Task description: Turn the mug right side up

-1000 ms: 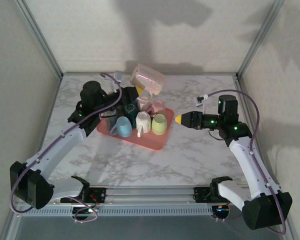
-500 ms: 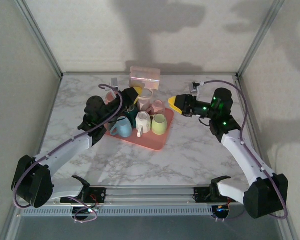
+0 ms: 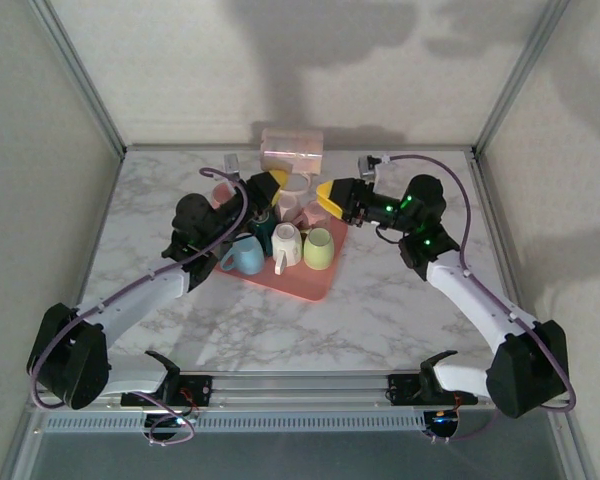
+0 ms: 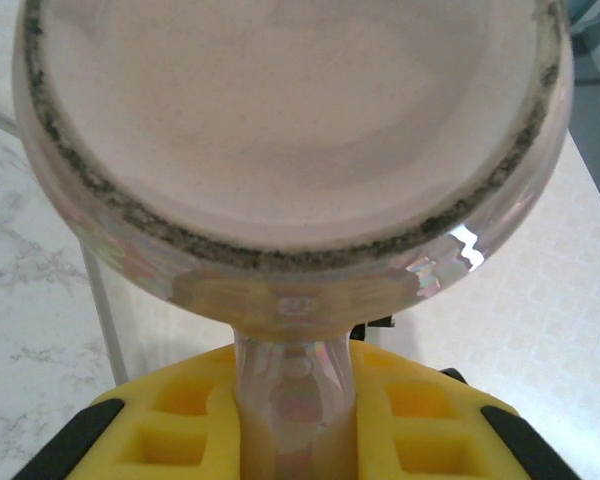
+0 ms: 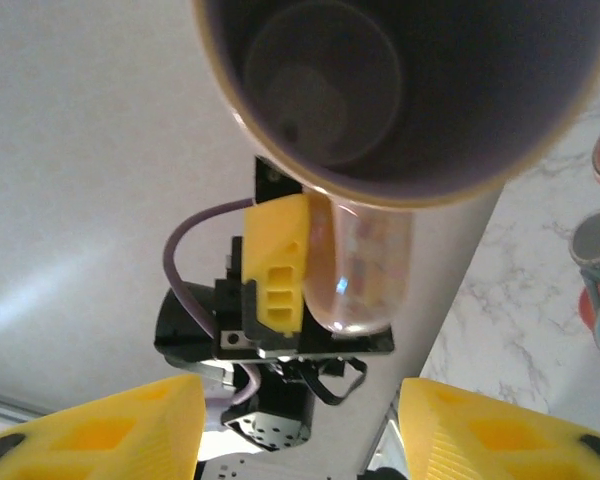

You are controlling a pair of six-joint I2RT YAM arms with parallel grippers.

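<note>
Left fingers [image 4: 160, 435] clamp the handle [image 4: 295, 390] of the pale pink iridescent ceramic mug [image 3: 291, 150] near the table [image 3: 380, 310]'s far edge; right fingers [image 5: 100, 430] gape apart.

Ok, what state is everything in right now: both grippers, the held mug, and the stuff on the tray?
left gripper: shut on the pink mug's handle.
pink mug: held in the air above the tray, lying sideways, mouth facing the right gripper.
right gripper: open, close to the mug, not gripping it.
tray: lying flat, loaded.
other mugs: resting on the tray, untouched.
</note>
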